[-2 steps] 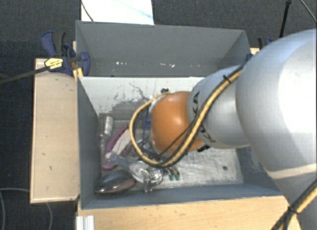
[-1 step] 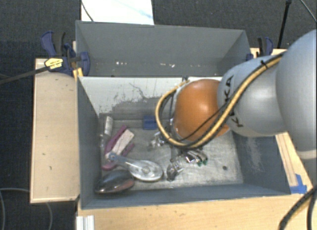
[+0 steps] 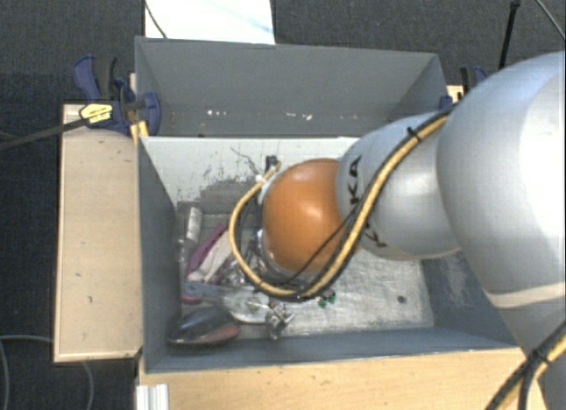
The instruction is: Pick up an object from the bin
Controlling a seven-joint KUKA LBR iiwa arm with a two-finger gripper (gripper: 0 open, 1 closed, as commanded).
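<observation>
Since the arm point(image 3: 416, 196) comes in from the right with its orange cover point(image 3: 301, 214) parked right over the action, there's not a lot to go on here. The gripper point(image 3: 272, 309) is low in the bin point(image 3: 292, 90), close to the near wall and a bit left of the middle, and just a few metal bits of it peek out from under the cover. Open or clamped? Honestly can't tell, that part is hidden.

I can't see anything being held, so I'd call the pick not done yet. The arm is down among the stuff, and the actual grab and lift-out look like what's left.

The stuff lies as a heap point(image 3: 199, 280) in the left part of the bin. Nearest the gripper is a dark oval thing point(image 3: 203, 330) in the near left corner, just to its left. It lies flat, long axis roughly left-right along the near wall. Farther back there's a pinkish-purple long thing point(image 3: 210, 247), slanting from lower left to upper right, so it points toward the orange cover. A small green bit point(image 3: 324, 299) sits on the floor just right of the gripper. Which one it's after, no idea.
</observation>
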